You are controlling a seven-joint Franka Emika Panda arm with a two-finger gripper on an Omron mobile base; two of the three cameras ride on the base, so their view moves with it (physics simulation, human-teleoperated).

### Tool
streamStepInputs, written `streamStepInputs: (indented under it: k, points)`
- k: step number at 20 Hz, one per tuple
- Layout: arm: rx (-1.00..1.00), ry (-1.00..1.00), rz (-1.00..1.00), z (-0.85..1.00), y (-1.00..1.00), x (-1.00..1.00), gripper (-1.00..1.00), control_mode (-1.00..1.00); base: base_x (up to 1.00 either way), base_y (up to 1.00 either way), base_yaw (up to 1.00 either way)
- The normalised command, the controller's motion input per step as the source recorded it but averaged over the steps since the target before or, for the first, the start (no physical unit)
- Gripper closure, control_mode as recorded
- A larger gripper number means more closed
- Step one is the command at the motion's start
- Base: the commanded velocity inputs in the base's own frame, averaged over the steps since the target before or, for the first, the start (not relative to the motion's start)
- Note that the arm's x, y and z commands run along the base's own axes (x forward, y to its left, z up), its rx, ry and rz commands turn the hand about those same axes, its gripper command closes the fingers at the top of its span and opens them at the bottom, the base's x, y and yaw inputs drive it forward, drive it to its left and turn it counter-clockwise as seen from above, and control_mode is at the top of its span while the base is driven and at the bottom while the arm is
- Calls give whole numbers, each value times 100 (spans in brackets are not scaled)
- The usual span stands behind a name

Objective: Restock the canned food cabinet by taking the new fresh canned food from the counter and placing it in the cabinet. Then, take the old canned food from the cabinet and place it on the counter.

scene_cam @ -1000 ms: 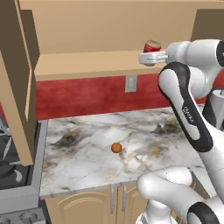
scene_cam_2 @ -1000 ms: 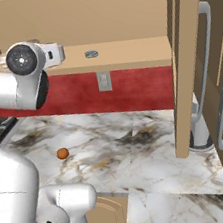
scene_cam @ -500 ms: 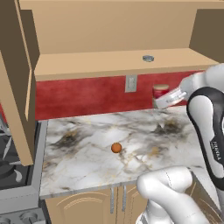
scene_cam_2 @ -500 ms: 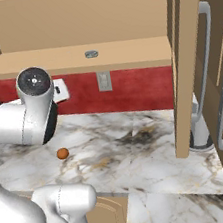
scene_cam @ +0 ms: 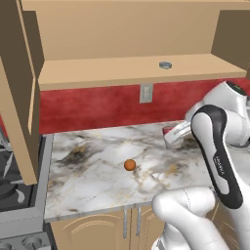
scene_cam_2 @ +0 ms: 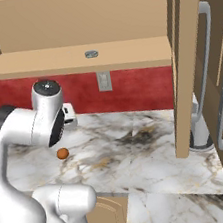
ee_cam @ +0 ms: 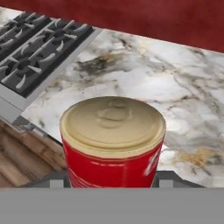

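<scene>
The old canned food (ee_cam: 113, 144), red with a tan lid, fills the middle of the hand view, and my gripper (ee_cam: 113, 183) is shut on it, one dark finger (ee_cam: 56, 181) at each side. It hangs low over the marble counter (ee_cam: 183, 96). In the left base view the gripper (scene_cam: 172, 136) hovers just above the counter (scene_cam: 97, 166) at the right, near the red wall, with a bit of the red can (scene_cam: 167, 130) showing. The new fresh canned food (scene_cam: 165, 64), a flat grey tin, lies on the cabinet shelf (scene_cam: 107, 71); the same tin (scene_cam_2: 91, 54) appears in the right base view.
A small orange ball (scene_cam: 129, 165) lies mid-counter. The stove (scene_cam: 14, 185) borders the counter on the left. Open cabinet doors hang at the left (scene_cam: 19, 88) and right (scene_cam_2: 179, 63), and a pale grey vessel (scene_cam_2: 200, 130) stands below the right door. A wall outlet (scene_cam: 145, 93) sits under the shelf.
The arm has come down from shelf height to just above the counter, carrying the red can with it. The tin and the ball have not moved.
</scene>
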Motion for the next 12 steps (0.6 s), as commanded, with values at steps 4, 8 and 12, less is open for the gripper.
streamStepInputs:
  k: [4,8,12]
  points:
    - [0,1,-1,-87,-1,29,100,-100,0,0,0]
    - [0,-6,-3,-78,0,44,100,-100,0,0,0]
    - [0,-7,-7,-55,0,64,100,-100,0,0,0]
